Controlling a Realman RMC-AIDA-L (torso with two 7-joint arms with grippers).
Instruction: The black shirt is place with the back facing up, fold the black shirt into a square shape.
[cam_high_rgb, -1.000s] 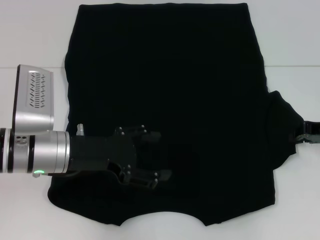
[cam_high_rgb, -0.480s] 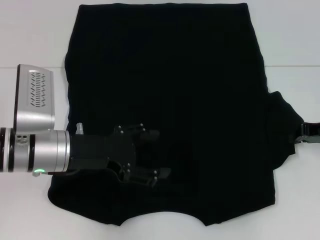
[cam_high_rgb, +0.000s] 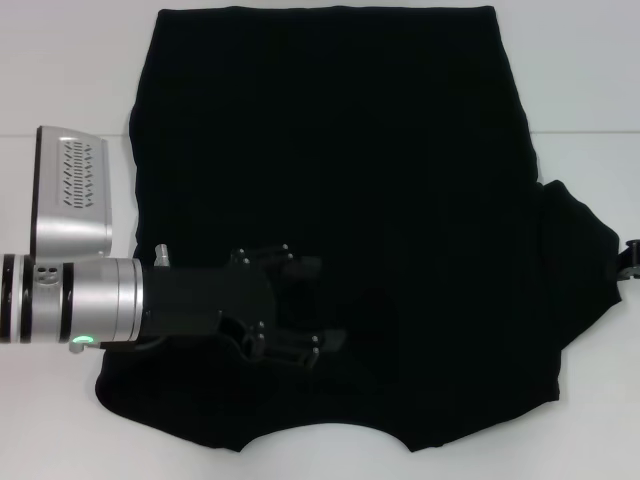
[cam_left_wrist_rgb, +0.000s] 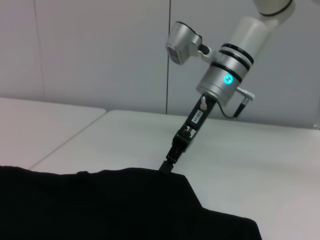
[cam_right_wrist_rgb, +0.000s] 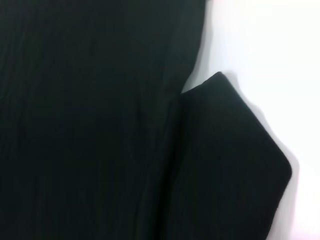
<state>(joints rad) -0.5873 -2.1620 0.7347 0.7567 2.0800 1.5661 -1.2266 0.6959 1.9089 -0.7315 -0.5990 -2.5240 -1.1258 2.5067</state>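
White tabletop (cam_high_rgb: 60, 60) is spreading out on every side of the black shirt (cam_high_rgb: 330, 150), which is lying flat and plain side up across most of the head view, with its curved neckline at the edge nearest the robot. Over the shirt's near left part, the left gripper (cam_high_rgb: 312, 305) is reaching in from the left side on its silver arm, its two black fingers (cam_high_rgb: 290, 350) standing apart with dark cloth showing between them; whether they are pinching any fabric cannot be told, black against black. On the shirt's right side the sleeve (cam_high_rgb: 580, 250) is sticking out toward the table edge, and the right gripper (cam_high_rgb: 630, 260) is sitting just at that sleeve's outer tip. In the left wrist view the right gripper (cam_left_wrist_rgb: 169, 162) is slanting down onto the raised edge of the cloth (cam_left_wrist_rgb: 100, 205), touching it, but its fingers are too small and dark to read. The right wrist view is showing only shirt and the pointed sleeve (cam_right_wrist_rgb: 230, 165) against the table.
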